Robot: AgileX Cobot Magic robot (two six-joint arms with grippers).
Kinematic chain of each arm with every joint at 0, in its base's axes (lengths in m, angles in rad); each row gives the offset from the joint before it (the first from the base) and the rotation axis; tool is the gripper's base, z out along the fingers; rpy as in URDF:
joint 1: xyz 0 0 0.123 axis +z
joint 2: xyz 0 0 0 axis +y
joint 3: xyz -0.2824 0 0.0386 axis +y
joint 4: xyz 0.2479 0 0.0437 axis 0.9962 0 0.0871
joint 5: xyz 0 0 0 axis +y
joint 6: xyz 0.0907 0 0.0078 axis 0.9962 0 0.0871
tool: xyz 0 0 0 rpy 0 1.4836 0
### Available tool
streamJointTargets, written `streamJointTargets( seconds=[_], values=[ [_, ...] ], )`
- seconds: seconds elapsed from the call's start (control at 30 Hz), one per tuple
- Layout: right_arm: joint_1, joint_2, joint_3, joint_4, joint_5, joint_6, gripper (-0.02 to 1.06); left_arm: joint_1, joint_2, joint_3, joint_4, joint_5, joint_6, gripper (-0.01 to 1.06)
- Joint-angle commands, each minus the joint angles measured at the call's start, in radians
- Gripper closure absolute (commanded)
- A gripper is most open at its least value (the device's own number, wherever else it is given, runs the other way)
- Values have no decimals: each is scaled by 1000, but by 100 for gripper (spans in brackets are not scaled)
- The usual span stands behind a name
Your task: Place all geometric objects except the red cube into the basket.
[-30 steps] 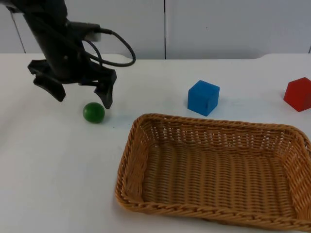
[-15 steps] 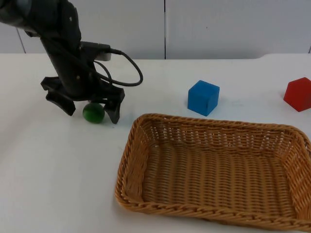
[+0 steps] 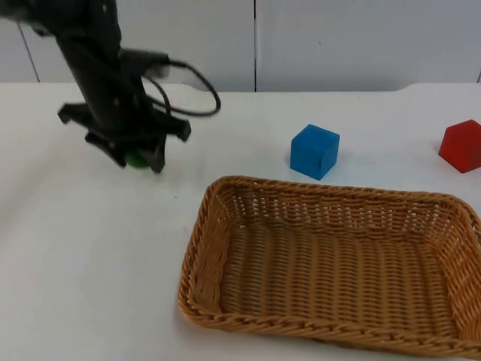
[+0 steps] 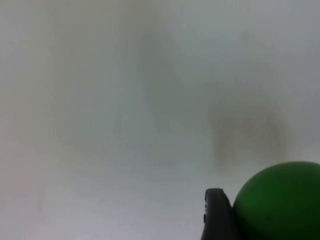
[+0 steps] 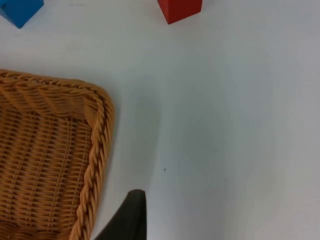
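Note:
My left gripper (image 3: 137, 158) is shut on the green ball (image 3: 136, 159), which peeks out between the black fingers at the table's left, a little off the surface. In the left wrist view the green ball (image 4: 281, 200) rests against one black fingertip (image 4: 216, 216). A blue cube (image 3: 314, 151) stands behind the wicker basket (image 3: 197, 248), and a red block (image 3: 461, 145) sits at the far right edge. My right gripper (image 5: 131, 219) waits over the table beside the basket's corner (image 5: 98, 145), with the red block (image 5: 180, 9) and blue cube (image 5: 19, 11) beyond.
The basket takes up the front right of the white table. A grey partition wall (image 3: 338, 41) closes the back. Bare table lies left of and in front of the basket.
The left gripper came down around the green ball, closed on it, and has raised it slightly toward the back. The cube, block and basket have not moved.

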Motion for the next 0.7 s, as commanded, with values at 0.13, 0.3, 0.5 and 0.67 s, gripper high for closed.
streamJointTargets(
  seconds=[0.13,0.3,0.5,0.67],
  values=[
    [-7,-3,-9,-4,-8,-6,-1,-5,-163,-13,24,98,-5,105],
    [-7,-3,-9,-4,-4,-6,-1,-5,-258,20,51,121,-12,105],
    [-7,-3,-9,-4,-4,-6,-1,-5,-277,38,45,147,-12,105],
    [-7,-3,-9,-4,-4,-6,-1,-18,-277,38,28,159,-12,105]
  ],
)
